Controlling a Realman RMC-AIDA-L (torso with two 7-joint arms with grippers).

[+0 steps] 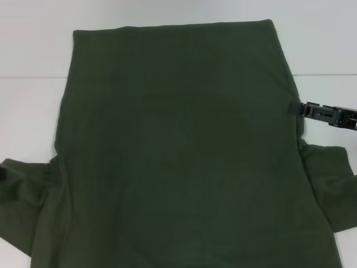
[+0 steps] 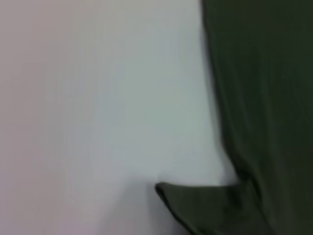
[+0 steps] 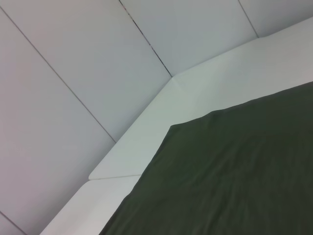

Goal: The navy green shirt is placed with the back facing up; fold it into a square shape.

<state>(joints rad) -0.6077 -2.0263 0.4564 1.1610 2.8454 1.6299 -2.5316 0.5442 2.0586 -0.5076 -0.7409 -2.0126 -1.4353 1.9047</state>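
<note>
The navy green shirt (image 1: 178,162) lay spread flat, plain back up, across the white worktop (image 1: 28,111), its hem toward the far edge and both short sleeves fanned out at the near sides. The right gripper (image 1: 295,107) reached in from the right, meeting the shirt's right side edge about midway along the body; its jaws were open at that edge, though the contact was hard to confirm. A small dark part at the left sleeve's outer end may have been the left gripper (image 1: 3,174); its jaws could not be told.
</note>
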